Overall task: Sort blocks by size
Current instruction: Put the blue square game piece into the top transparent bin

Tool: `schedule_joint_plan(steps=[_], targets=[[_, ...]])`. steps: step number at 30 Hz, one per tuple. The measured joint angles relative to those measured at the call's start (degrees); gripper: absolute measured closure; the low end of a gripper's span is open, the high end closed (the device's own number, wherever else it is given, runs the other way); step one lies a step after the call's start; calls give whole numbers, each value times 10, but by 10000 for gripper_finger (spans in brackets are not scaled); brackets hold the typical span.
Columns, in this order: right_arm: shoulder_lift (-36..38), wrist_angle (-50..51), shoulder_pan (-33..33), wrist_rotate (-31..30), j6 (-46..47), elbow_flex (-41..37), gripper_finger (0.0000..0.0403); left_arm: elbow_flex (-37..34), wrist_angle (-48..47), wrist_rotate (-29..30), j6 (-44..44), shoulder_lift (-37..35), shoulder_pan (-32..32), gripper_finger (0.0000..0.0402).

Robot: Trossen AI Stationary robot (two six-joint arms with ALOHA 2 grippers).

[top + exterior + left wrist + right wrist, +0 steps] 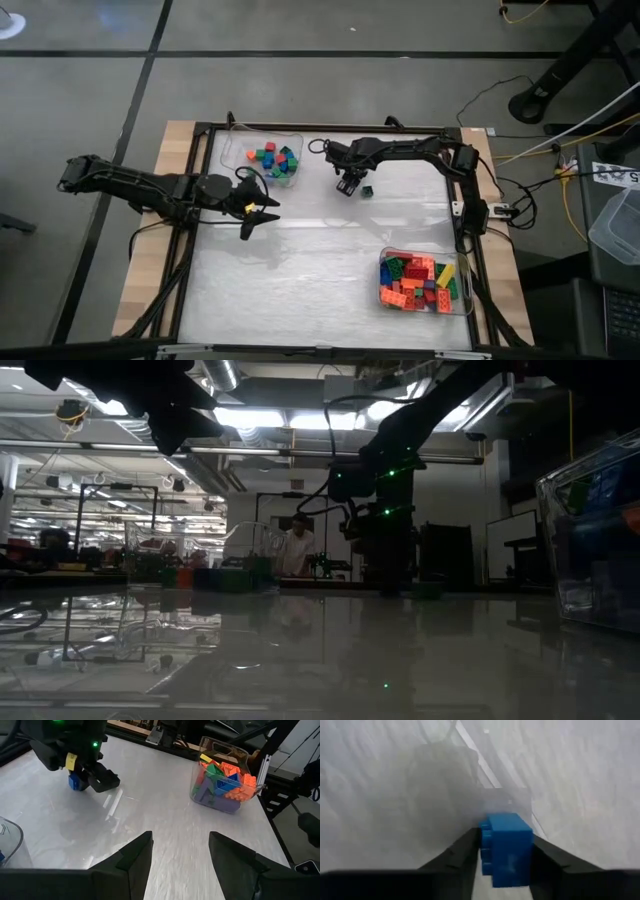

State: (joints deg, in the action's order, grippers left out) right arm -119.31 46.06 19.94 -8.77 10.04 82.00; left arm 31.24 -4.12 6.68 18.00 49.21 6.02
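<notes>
Blocks partly sorted: handful of small cubes in clear tray (262,157) at table's far edge, mixed heap of blocks (418,283) left in near-right tray (470,296), most work ahead. Right gripper (350,186) low over table just beside far tray, fingers closed around small blue block (506,849). Left gripper (262,210) waits near far tray, fingers (135,857) spread, holding nothing

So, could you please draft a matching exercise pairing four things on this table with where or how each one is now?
Things:
1. small blue studded brick
2. left gripper
3. clear tray of mostly long bricks
4. clear tray of small cube bricks

States:
A. far side of the table, left of the right gripper
B. between the right gripper's fingers
C. near right corner
D. open, empty

Pairs: 1-B, 2-D, 3-C, 4-A
</notes>
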Motion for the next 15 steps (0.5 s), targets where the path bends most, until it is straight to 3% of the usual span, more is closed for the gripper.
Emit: schedule_joint_plan(steps=[4, 9, 15], targets=[[6, -2, -7, 5, 0, 0, 313, 0, 0, 0, 0, 0, 0, 219], [18, -3, -21, 28, 6, 11, 313, 0, 1, 0, 0, -2, 0, 219], [30, -10, -48, 91, 6, 99, 309, 0, 0, 0, -2, -24, -1, 219]])
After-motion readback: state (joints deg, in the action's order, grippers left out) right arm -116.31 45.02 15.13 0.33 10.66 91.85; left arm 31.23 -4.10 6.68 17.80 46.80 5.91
